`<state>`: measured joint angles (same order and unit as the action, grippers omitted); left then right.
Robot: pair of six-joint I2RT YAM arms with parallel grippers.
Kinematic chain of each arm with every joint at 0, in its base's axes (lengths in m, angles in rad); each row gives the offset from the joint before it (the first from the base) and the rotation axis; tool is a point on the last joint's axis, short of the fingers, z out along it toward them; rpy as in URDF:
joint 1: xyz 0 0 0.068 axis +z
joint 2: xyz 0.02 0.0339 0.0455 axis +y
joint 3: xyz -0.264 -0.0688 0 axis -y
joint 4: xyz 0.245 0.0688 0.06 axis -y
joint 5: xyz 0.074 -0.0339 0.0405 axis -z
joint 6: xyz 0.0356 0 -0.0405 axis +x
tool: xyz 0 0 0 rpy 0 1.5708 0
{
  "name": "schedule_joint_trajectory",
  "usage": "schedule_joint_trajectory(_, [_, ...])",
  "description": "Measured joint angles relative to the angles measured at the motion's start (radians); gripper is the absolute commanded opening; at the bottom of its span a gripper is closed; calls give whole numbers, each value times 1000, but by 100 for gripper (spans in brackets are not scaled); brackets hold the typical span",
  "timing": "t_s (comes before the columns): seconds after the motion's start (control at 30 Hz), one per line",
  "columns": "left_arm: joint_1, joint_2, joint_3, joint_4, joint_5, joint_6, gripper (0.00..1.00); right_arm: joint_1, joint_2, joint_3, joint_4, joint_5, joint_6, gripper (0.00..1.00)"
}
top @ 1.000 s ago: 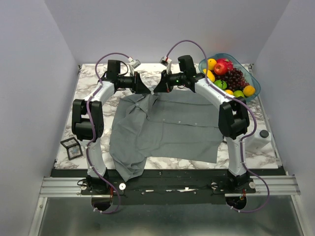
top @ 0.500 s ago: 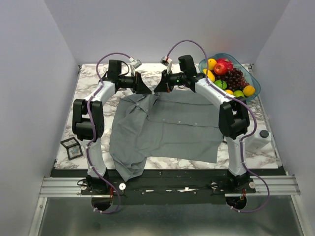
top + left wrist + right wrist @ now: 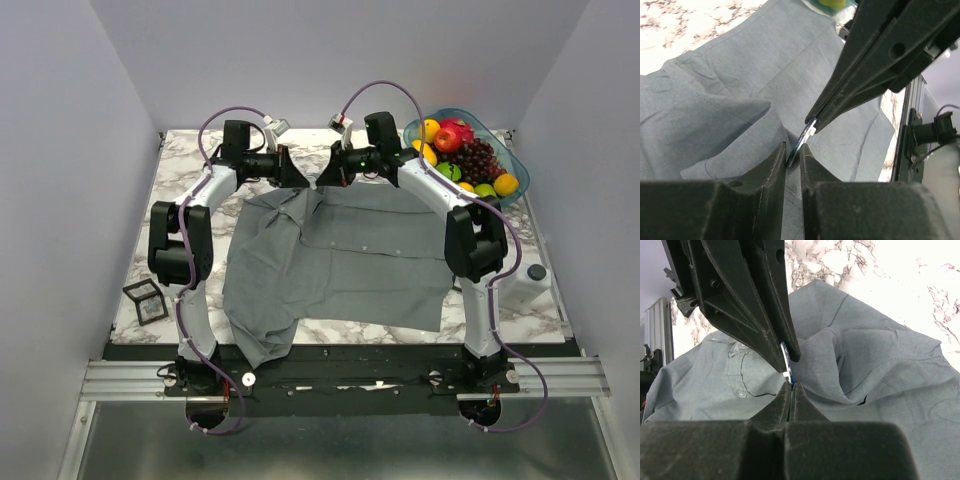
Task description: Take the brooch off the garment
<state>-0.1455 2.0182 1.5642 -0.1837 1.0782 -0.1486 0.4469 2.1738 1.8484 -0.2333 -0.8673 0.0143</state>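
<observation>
Okay, update. My left gripper (image 3: 793, 150) has narrowed over the last second and slid in toward my right gripper (image 3: 790, 388). The tips stood a little apart before; now they meet nose to nose, left of the fruit bowl (image 3: 476, 113).

Left fingers are pinching the brooch (image 3: 801, 139) by its rim. The thin blue-edged disc sits edge-on in the slot between them, touching both as far as I can see. Right fingers are pressed fully together right against the brooch's other side, on a small white bit at its back or a nip of cloth; can't tell which.

The brooch is still on the garment (image 3: 350, 260), at the collar end, level with the fruit bowl and to its left. Cloth there is pulled up into a small peak. The rest of the garment hasn't shifted.

My read: the grasp step is basically done with both sides held, so next is opening my right gripper. Risk: the cloth comes along with it, or the disc slips, since I only have its rim.

Writing: none readable in any view. No brand marks or labels on the garment or fruit bowl.
</observation>
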Motion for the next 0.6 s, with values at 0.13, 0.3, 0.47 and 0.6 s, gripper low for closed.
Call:
schedule_joint_trajectory(0.13, [-1,1,2,6,-47,-43,26,-1,3,0,0,11,-14,0])
schedule_joint_trajectory(0.3, [-7,9,17,12,-99,-74,40,0,4,5,-3,20,-27,0])
schedule_joint_trajectory(0.47, [14,7,8,40,-82,-80,38,6,4,6,-4,21,-30,0])
schedule_joint_trajectory(0.6, [52,0,-18,92,-39,-97,34,10,4,6,-9,20,-31,0])
